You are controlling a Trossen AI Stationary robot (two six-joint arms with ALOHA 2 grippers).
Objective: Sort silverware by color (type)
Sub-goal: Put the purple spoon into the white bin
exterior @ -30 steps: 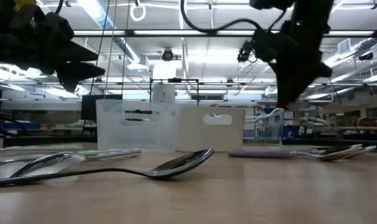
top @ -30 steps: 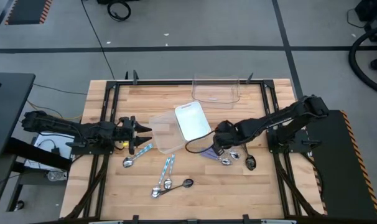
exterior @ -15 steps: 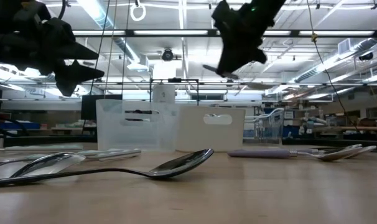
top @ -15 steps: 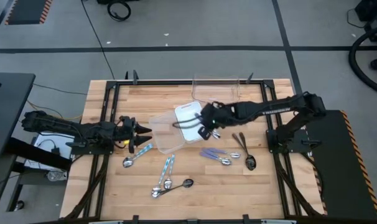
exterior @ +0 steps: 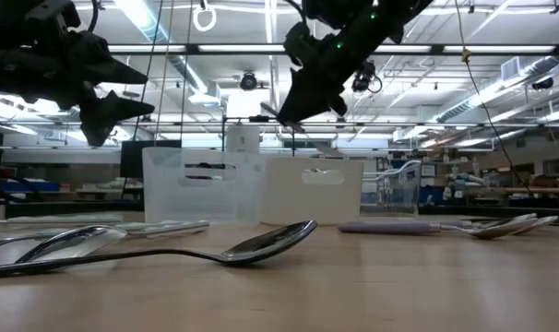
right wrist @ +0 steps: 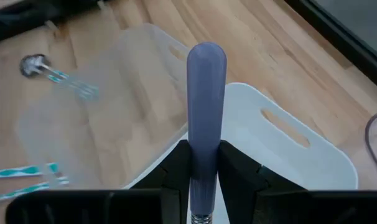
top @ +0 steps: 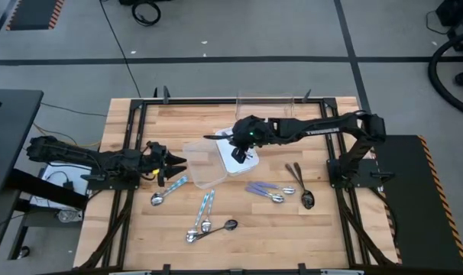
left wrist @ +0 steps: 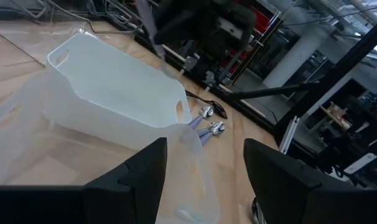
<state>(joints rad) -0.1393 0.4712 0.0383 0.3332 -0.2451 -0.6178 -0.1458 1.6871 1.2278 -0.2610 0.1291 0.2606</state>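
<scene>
Holding: right gripper pinches a purple-handled spoon, its fingers closed on the shaft just above the metal neck, handle pointing away from the wrist.
Right gripper, place: in the high view it hangs over the white bin at mid-table; the spoon itself cannot be made out from up there.
Bins: a clear bin touches the white one on its left and near side; another clear container stands at the far edge.
Low view: the right gripper hangs well above both bins.
Left gripper: waits at the table's left, fingers half open, holding nothing; its wrist camera looks across the clear bin to the white one.
On the wood, right: two purple-handled spoons and two dark spoons.
On the wood, near left: blue-handled spoons, one more just beside the left gripper, and a black spoon.
Low view, foreground: that black spoon lies bowl up, nearest the lens.
</scene>
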